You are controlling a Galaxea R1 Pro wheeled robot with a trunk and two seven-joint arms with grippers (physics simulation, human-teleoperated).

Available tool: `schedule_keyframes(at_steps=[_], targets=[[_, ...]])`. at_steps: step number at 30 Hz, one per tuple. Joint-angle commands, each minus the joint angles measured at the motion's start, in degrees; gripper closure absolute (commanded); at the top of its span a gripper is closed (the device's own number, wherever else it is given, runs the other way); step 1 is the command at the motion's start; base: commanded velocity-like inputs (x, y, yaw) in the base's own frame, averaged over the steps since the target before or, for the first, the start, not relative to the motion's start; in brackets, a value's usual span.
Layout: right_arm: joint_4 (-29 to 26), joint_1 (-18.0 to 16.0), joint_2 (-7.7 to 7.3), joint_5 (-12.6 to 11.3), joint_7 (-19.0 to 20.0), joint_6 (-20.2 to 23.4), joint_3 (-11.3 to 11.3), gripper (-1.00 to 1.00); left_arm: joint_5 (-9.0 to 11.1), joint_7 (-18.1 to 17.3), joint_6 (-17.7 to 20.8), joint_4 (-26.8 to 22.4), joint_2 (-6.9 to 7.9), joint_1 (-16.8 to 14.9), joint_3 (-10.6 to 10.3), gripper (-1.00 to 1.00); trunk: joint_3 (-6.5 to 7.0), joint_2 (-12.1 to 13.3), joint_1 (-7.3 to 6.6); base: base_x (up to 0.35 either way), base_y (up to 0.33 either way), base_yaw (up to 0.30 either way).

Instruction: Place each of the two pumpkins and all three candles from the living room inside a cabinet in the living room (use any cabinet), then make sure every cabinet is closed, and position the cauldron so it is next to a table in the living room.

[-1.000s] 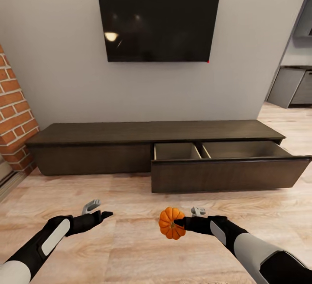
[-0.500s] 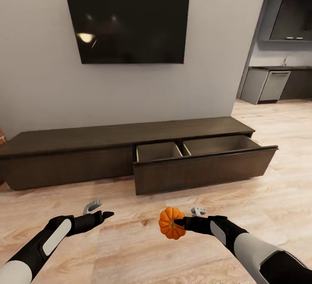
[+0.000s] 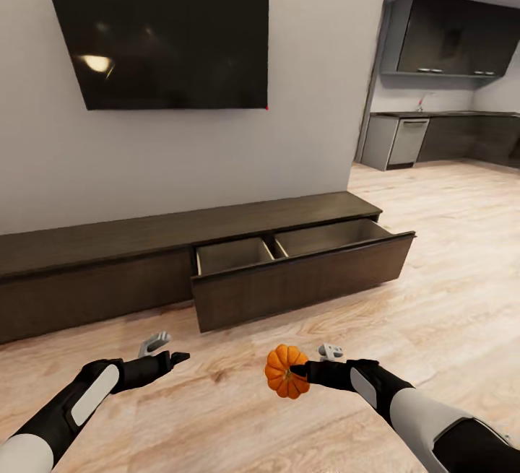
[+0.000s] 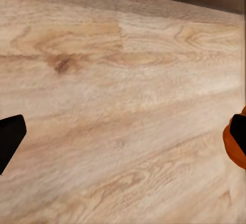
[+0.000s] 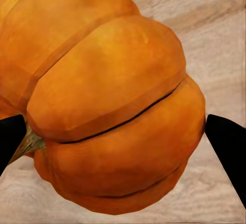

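Currently: my right gripper (image 3: 295, 370) holds one pumpkin (image 3: 283, 371); left gripper (image 3: 172, 350) wide, empty; cabinet (image 3: 289, 289) drawer open, bare; nothing stowed.

Black TV (image 3: 160, 41) on grey wall (image 3: 310, 126) — wood floor (image 3: 448, 256), kitchen cupboards (image 3: 451, 34) behind.

A bright orange, ribbed, flattened-round pumpkin (image 3: 284, 371) with a short brownish stem (image 5: 26, 143) is clamped in the right hand (image 3: 297, 370), held above the pale wood floor with its ribs tipped sideways. Beyond it stands the long, low, dark-brown wooden cabinet (image 3: 108, 256) against the grey wall. Its right-hand drawer (image 3: 300, 271) is pulled out, showing two pale wood compartments split by a divider, with nothing visible inside them.
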Motion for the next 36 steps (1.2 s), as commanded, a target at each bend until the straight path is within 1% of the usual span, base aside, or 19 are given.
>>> schedule_keyframes(at_steps=[1, 27, 31, 32, 34, 36], targets=[[-0.1, 0.0, -0.02, -0.7, 0.1, 0.4, -0.2, 1.0, 0.2, 0.0, 0.1, 0.0, 0.06, 0.0, -0.1, -1.0, -0.01, 0.0, -0.01, 0.0, 0.0, -0.292], [-0.1, 0.0, -0.02, -0.7, 0.1, 0.5, -0.3, 1.0, 0.1, 0.0, 0.1, 0.0, -0.29, 0.0, -0.1, -1.0, 0.98, 0.0, -0.01, -0.001, 0.0, -0.292], [-0.1, 0.0, -0.02, -0.8, 0.3, 0.4, -0.3, 1.0, 0.1, 0.0, 0.0, 0.1, -0.29, 0.0, -0.1, -1.0, 1.1, 0.0, -0.01, -0.182, -0.041, -0.251], [-0.1, 0.0, -0.02, -0.8, 0.3, 0.4, -0.3, 1.0, 0.1, 0.0, 0.0, 0.3, -0.37, 0.0, -0.1, -1.0, 1.1, 0.0, -0.01, -0.28, -0.042, -0.077], [-0.1, 0.0, -0.02, -0.8, 0.2, 0.5, -0.3, 1.0, 0.0, 0.0, 0.0, 1.4, -0.98, 0.0, -0.1, -1.0, 1.11, 0.0, -0.01, -0.231, -0.018, -0.032], [-0.1, 0.0, -0.02, -0.8, 0.1, 0.5, -0.3, 1.0, -0.5, 0.0, 0.0, 2.0, -1.4, 0.0, -0.1, -1.0, 1.11, 0.0, -0.01, -0.114, -0.007, -0.099]])
